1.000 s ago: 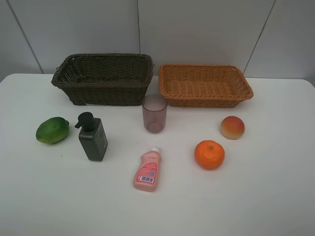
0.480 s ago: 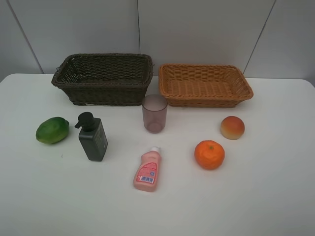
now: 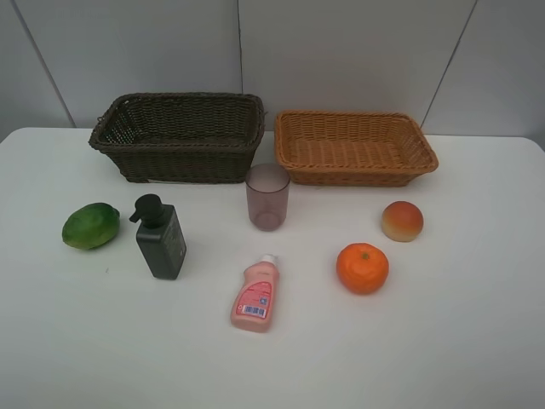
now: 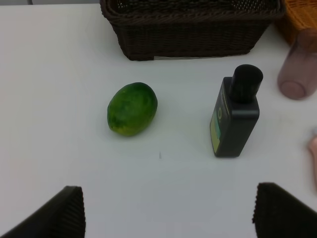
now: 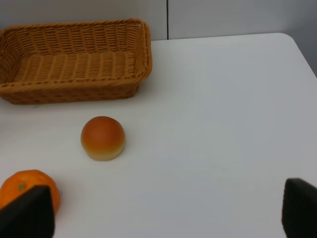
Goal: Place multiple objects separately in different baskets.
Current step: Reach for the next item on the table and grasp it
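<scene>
nothing is sorted yet: the dark brown basket (image 3: 183, 164) and the light tan basket (image 3: 366, 178) just beside it are seen empty, and all six objects are left apart on the white table (image 3: 460, 341) in front of both baskets: pump bottle (image 3: 160, 239), mauve cup (image 3: 267, 198), pink bottle (image 3: 255, 295), orange (image 3: 362, 267), green fruit (image 3: 90, 226), peach (image 3: 402, 221). left gripper (image 4: 171, 210) and right gripper (image 5: 163, 210) are held wide open, nothing gripped. no obstruction is noted; the cup, nearest the dark brown basket's corner, is judged easily toppled.

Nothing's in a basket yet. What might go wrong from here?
The upright pump bottle could topple if clipped near its head. The green fruit, orange and peach are round and may roll when nudged. The cup stands close in front of the dark basket's corner; a low carry there might knock it.
</scene>
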Available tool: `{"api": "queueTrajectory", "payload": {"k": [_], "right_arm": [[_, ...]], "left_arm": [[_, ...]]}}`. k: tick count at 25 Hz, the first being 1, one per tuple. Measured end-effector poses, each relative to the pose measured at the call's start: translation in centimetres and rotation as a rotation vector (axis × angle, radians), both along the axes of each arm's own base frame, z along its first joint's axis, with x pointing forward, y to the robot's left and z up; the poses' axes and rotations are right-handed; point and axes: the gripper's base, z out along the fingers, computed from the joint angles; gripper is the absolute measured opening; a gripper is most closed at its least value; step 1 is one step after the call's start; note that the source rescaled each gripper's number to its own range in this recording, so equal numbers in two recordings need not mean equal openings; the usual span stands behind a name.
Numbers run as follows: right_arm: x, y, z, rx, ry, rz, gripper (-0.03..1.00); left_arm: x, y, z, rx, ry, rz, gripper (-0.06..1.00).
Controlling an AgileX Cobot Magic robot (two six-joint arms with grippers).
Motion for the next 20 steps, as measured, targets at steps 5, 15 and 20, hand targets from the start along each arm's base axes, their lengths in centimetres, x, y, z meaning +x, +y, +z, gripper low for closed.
{"api": "queueTrajectory", "payload": {"k": [5,15,20], "right_arm": [[0.0,0.0,0.0,-0.002,0.000,-0.002,1.00],[2.0,-0.2,0.0,-0.015,0.127,-0.010,1.00],[3.3,-0.2,-0.1,-0.014,0.206,-0.009,1.00]], "left_arm": [[0.0,0.0,0.0,0.000,0.000,0.000,0.89],[0.0,0.0,0.0,0.000,0.000,0.000,0.89],[0.0,0.0,0.0,0.000,0.000,0.000,0.89]]}}
